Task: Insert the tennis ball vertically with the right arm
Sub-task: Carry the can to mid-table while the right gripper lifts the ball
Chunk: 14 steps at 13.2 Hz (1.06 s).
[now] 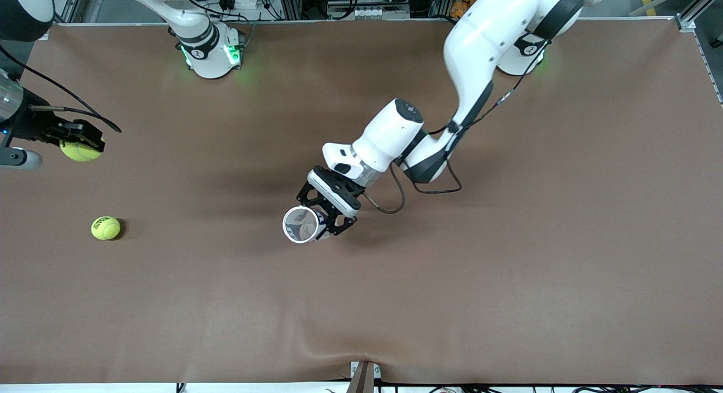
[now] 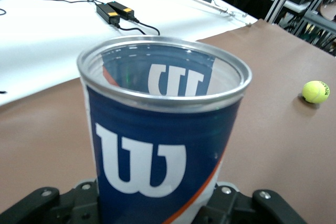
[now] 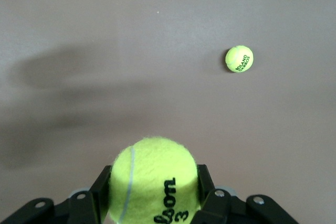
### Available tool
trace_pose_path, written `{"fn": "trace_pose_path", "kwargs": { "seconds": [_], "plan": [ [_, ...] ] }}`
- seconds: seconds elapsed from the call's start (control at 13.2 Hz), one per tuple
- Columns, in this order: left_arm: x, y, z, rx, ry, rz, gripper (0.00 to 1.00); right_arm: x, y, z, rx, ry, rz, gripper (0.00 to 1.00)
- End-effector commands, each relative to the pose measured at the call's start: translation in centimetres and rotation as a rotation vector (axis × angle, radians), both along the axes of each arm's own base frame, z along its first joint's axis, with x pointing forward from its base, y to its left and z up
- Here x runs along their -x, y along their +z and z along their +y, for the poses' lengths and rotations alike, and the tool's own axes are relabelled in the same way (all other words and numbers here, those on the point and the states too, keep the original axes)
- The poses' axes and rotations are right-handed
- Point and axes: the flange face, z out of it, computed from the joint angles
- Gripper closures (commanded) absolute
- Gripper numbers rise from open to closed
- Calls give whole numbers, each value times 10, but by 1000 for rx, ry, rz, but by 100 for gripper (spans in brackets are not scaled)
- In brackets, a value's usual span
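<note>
Ball in the right pincer, can held upright and ready for a drop from above

The right pincer (image 1: pixel 79 140) pinches a tennis ball (image 3: pixel 153 179) over the worktop (image 1: pixel 508 269) at the right arm's end, well apart from the can (image 1: pixel 301 225), so the carry step is in hand. The left pincer (image 1: pixel 327 212) clamps the can's lower body over the middle of the worktop. The can's long axis stands roughly vertical, its open metal rim pointing up. Next, I judge, the right arm must bring the ball directly over that rim, centre it, then lower or release it straight down. A second tennis ball (image 1: pixel 105 227) lies on the worktop, nearer the front camera than the right pincer.
</note>
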Motion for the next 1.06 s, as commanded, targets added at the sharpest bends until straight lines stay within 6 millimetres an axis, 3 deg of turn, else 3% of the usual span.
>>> {"fn": "trace_pose_path", "kwargs": {
  "seconds": [0.0, 0.3, 0.46, 0.61, 0.99],
  "plan": [
    [20, -32, -18, 86, 39, -9, 37, -7, 6, 4, -15, 11, -6, 100],
    [48, -56, -36, 40, 48, -82, 36, -9, 4, 4, -15, 2, -9, 100],
    [60, -68, -43, 12, 59, -99, 36, -11, 3, 16, -55, -29, -17, 100],
    [70, -74, -47, 31, 71, -104, 36, -27, -4, 30, -138, -99, -66, 100],
    [80, -87, -46, 71, 98, -112, 36, -54, -34, 135, -151, -140, -177, 100]
  ]
}}
